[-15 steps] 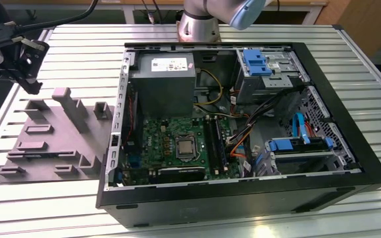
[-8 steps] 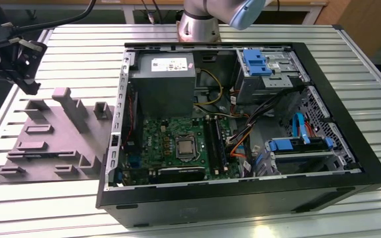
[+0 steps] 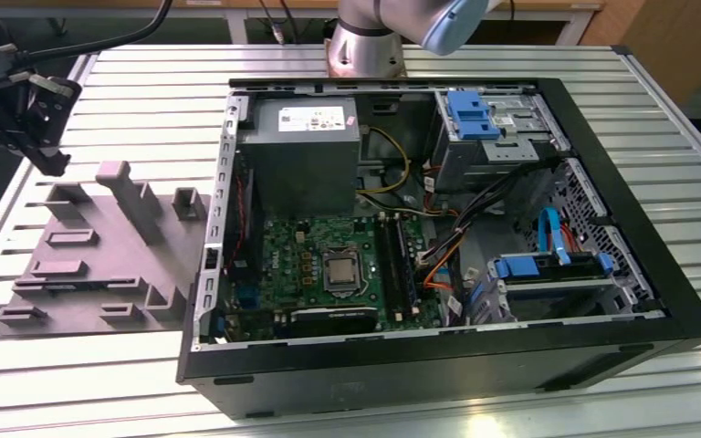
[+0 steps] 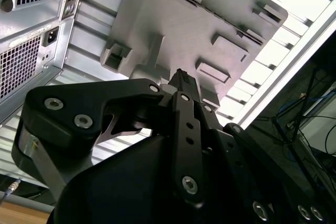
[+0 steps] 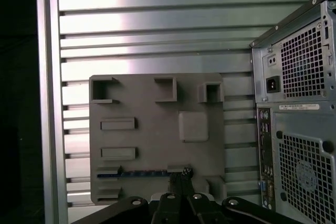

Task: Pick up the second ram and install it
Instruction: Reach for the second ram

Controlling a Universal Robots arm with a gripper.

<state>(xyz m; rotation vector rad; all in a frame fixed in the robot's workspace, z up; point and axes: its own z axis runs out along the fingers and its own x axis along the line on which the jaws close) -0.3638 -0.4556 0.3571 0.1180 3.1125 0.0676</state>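
Observation:
The second ram (image 5: pixel 139 173) is a thin dark stick lying on edge in a slot of the grey fixture block (image 5: pixel 157 135), along one side of the block. In the first wrist view my gripper (image 5: pixel 182 178) hangs above that side, its tips over one end of the stick and apart from it. The fingers (image 4: pixel 181 85) stand pressed together with nothing between them. In the exterior view the gripper (image 3: pixel 48 160) is high over the far corner of the fixture block (image 3: pixel 95 265), at the exterior view's left.
The open computer case (image 3: pixel 594 301) lies to the exterior view's right of the block, with the motherboard (image 3: pixel 326 265) and its long black memory slots (image 3: pixel 393 260) inside. The case's rear panel (image 5: pixel 294 129) stands close beside the block. Slatted metal table (image 3: pixel 143 82) all around.

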